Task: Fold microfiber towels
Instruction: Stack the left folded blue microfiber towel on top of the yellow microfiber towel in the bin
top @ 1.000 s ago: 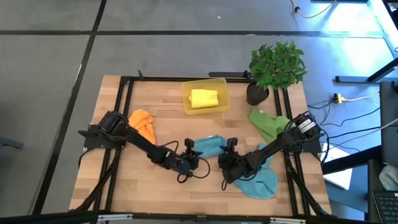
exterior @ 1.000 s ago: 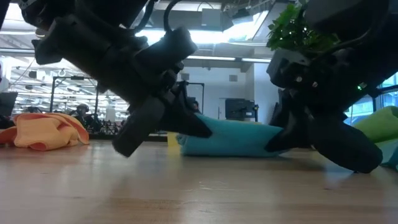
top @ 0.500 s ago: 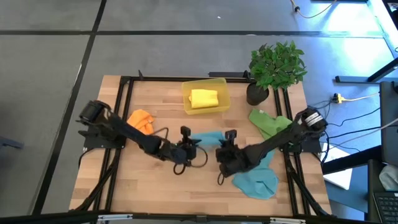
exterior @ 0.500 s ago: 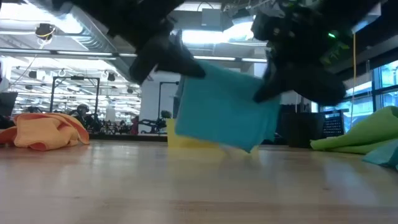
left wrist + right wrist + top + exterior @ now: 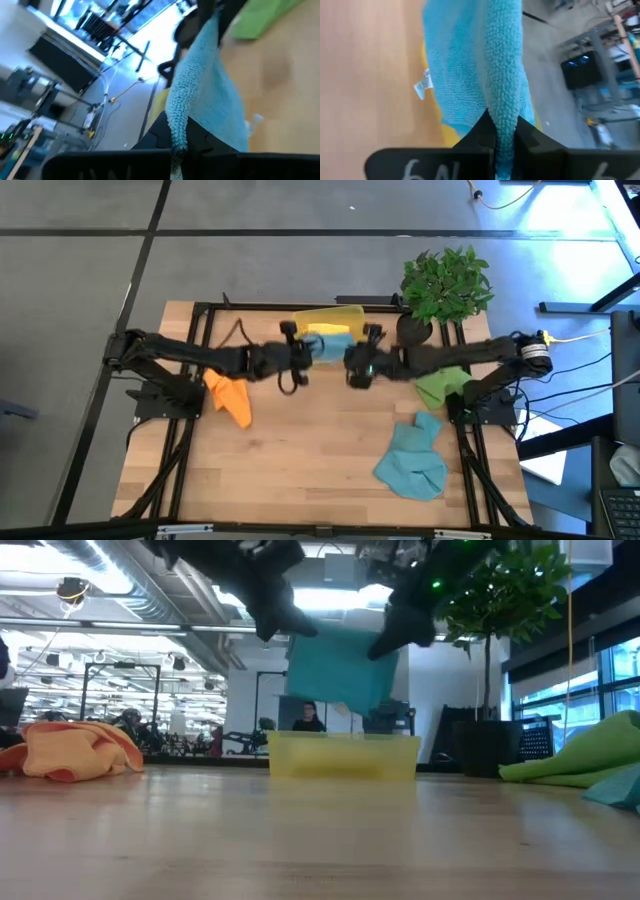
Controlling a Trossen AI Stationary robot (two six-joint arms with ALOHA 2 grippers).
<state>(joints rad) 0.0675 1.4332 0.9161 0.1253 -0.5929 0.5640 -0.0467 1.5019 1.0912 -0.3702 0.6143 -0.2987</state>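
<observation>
From above, the left gripper [image 5: 292, 352] and right gripper [image 5: 362, 361], each clamped on a corner of the blue towel [image 5: 333, 346], have carried it from mid-table to above the yellow bin [image 5: 338, 313], likely for dropping in. At table height it hangs over the bin, the potted plant [image 5: 497, 600] close beside. Wrist cameras show fingers [image 5: 475, 135] pinching the edge.

Handwritten "6" marks on right pincer [image 5: 502, 150], towel tag [image 5: 423, 85] unreadable
</observation>
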